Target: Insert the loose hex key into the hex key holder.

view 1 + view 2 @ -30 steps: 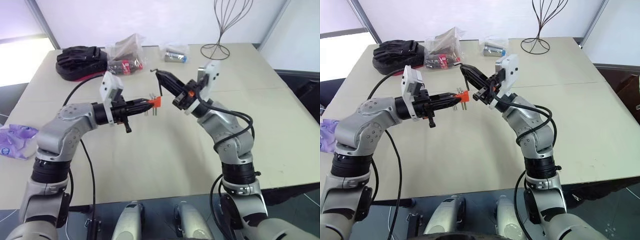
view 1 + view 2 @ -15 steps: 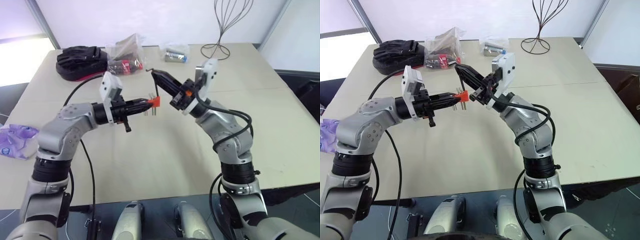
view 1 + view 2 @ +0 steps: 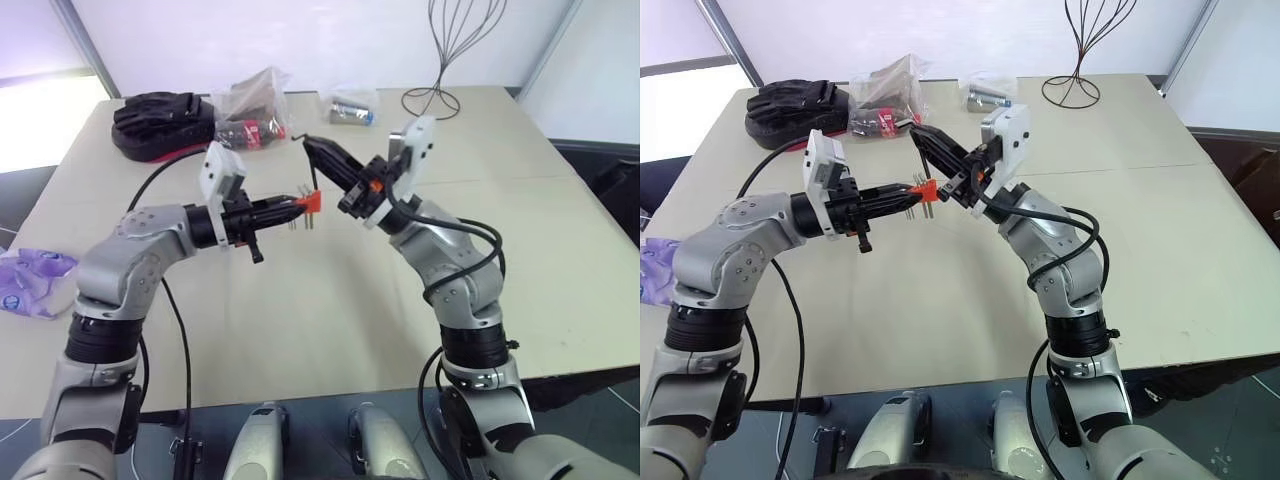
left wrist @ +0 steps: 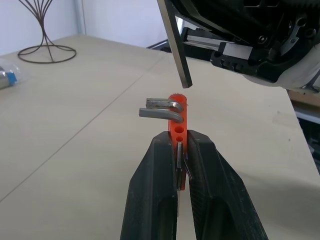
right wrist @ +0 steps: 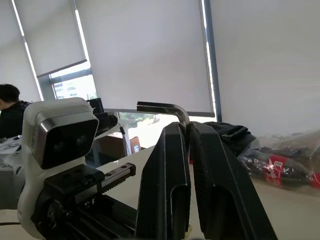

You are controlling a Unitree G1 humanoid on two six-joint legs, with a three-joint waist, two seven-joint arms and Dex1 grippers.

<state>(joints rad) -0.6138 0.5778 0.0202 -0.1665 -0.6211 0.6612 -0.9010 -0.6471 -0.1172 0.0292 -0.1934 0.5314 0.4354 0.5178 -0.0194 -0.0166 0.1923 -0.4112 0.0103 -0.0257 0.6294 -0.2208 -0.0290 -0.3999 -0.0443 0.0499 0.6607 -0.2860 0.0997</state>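
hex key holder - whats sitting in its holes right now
The hex key holder carries two bent keys near its end, then two empty holes; the left tool covers the rest.

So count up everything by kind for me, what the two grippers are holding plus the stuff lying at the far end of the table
Held tools: 2, the hex key holder in the left gripper, the loose hex key in the right gripper
Clear plastic bags: 2
Black glove: 1
Wire stand: 1
Total: 6
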